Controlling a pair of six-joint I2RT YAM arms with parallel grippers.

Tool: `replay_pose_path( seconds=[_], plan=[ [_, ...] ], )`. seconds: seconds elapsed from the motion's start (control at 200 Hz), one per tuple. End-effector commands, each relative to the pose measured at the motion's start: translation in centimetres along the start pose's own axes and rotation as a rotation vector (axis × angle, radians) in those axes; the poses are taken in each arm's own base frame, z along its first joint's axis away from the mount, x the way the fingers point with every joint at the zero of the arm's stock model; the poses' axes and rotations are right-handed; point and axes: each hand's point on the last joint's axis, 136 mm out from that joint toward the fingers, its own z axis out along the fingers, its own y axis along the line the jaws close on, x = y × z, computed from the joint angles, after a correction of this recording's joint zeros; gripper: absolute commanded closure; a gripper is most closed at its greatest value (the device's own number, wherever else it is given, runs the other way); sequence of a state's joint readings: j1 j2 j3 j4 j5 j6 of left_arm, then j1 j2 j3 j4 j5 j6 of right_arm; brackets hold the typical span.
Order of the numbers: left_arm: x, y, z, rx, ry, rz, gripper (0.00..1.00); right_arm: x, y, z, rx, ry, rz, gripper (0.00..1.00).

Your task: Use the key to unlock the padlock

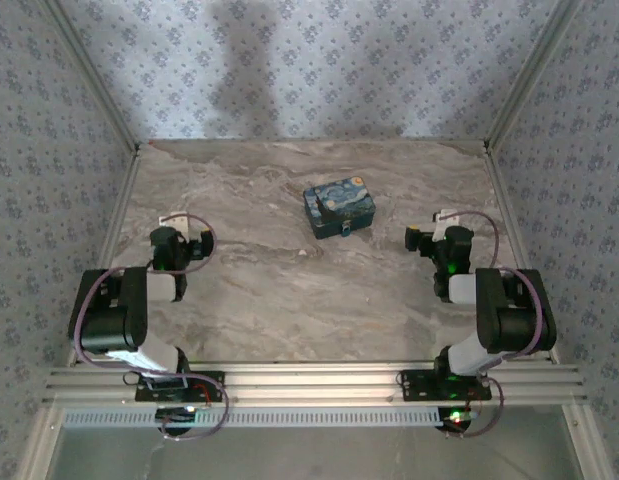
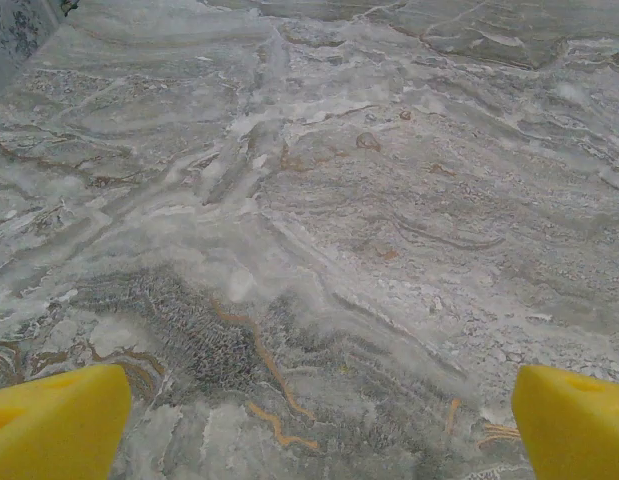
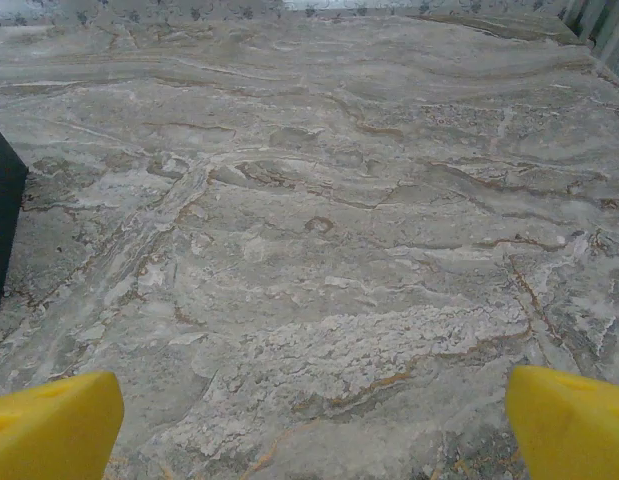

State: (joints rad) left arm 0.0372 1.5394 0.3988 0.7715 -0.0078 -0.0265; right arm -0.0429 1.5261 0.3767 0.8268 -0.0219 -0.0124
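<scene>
The left pincer and right pincer are spread wide, holding nothing, ready to grab. The tiny blue padlock sits at the near side of the painted box, mid-frame on the bench, likely easy for both to reach.

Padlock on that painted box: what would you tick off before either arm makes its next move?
1. The padlock is found, at the near edge of the box: ok.
2. The key is found: cannot tell.
3. The left gripper is open and empty: ok.
4. The right gripper is open and empty: ok.
5. The table between the arms and the box is free of obstacles: ok.
6. Whether the padlock is locked: cannot tell, too small.
</scene>
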Motion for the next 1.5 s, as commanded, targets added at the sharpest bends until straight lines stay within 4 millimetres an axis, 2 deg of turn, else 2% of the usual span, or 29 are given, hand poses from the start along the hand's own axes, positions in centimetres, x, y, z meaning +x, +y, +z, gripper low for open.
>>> replay_pose_path(
  seconds=[0.0, 0.745, 0.834, 0.904, 0.949, 1.019, 1.069, 1.144, 1.239, 1.379, 1.494],
  plan=[
    [-1.9, -0.3, 0.1, 0.012, -0.058, 0.005, 0.02, -0.3, -0.1, 0.2, 0.005, -0.001, -0.013, 0.00],
    [-2.0, -0.2, -0.1, 0.005, -0.068, -0.001, 0.02, -0.3, -0.2, 0.1, 0.003, -0.004, -0.005, 0.00],
    [-3.4, 0.5, -1.8, -0.036, -0.114, -0.014, 0.02, -1.1, -0.8, -0.5, 0.039, -0.012, 0.010, 0.00],
    [-5.0, 1.0, -3.9, -0.075, -0.149, -0.028, 0.02, -2.8, -0.4, -1.6, 0.035, -0.010, -0.012, 0.00],
    [-6.4, 1.0, -5.5, -0.080, -0.175, -0.063, 0.02, -4.7, -0.1, -2.7, 0.045, -0.028, -0.018, 0.00],
    [-8.2, 0.9, -7.5, -0.065, -0.191, -0.168, 0.02, -7.1, 0.5, -4.4, 0.033, -0.042, 0.025, 0.00],
    [-9.1, 0.7, -8.6, -0.042, -0.185, -0.277, 0.02, -7.8, 1.2, -5.2, 0.026, -0.005, 0.055, 0.00],
    [-9.4, -0.6, -9.2, 0.041, -0.140, -0.430, 0.02, -8.2, 3.4, -6.5, -0.003, 0.065, 0.088, 0.00],
    [-9.2, -3.8, -9.5, 0.195, -0.062, -0.556, 0.02, -6.9, 6.9, -8.4, -0.059, 0.183, 0.085, 0.00],
    [-8.0, -9.8, -10.7, 0.388, 0.064, -0.573, 0.02, -2.4, 11.3, -11.6, -0.143, 0.373, 0.055, 0.03],
    [-6.3, -14.4, -12.0, 0.494, 0.138, -0.537, 0.02, 2.4, 13.0, -13.9, -0.182, 0.529, 0.059, 0.08]
  ],
)
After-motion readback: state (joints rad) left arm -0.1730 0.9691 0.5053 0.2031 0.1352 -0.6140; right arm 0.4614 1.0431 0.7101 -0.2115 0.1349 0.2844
